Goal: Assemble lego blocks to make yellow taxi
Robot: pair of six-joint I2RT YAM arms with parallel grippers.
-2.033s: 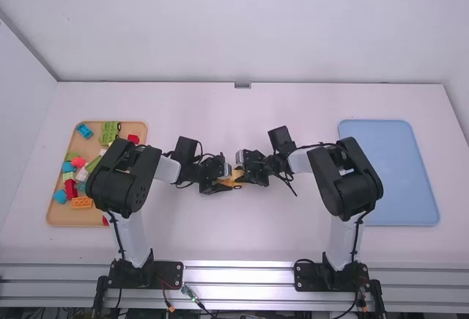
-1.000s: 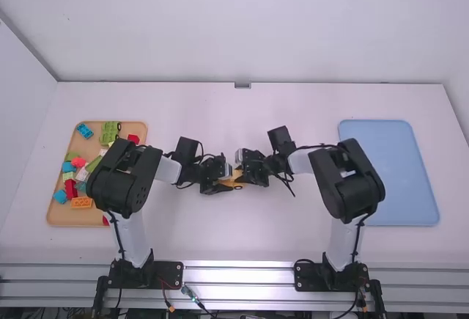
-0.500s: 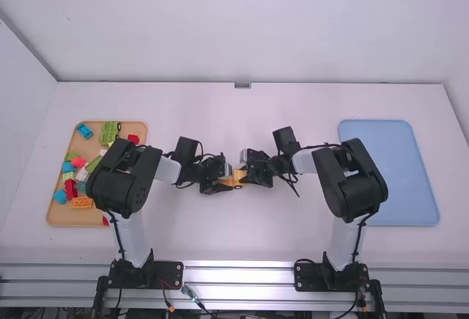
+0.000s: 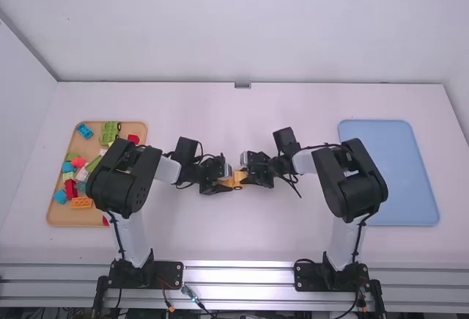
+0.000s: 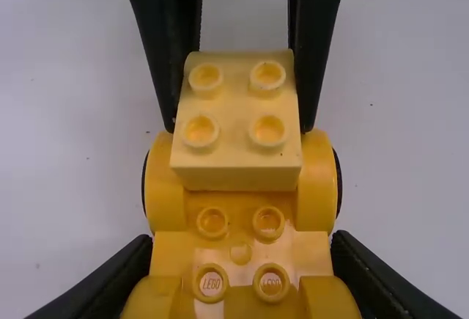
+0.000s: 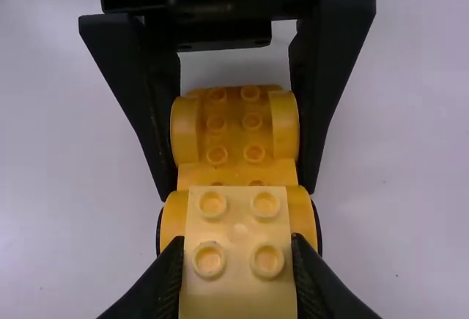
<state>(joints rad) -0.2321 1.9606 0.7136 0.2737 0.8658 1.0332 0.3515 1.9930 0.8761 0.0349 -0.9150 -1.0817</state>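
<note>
Mid-frame in the high view, my left black gripper clamps the orange-yellow plastic wheeled chassis; my right black gripper pinches the pale-yellow four-stud block atop it, between two wheel arches.

We saw a white table. Lying flat on it, we had a tan tray near its left edge and, well apart from that, a blue tray near its right edge.
</note>
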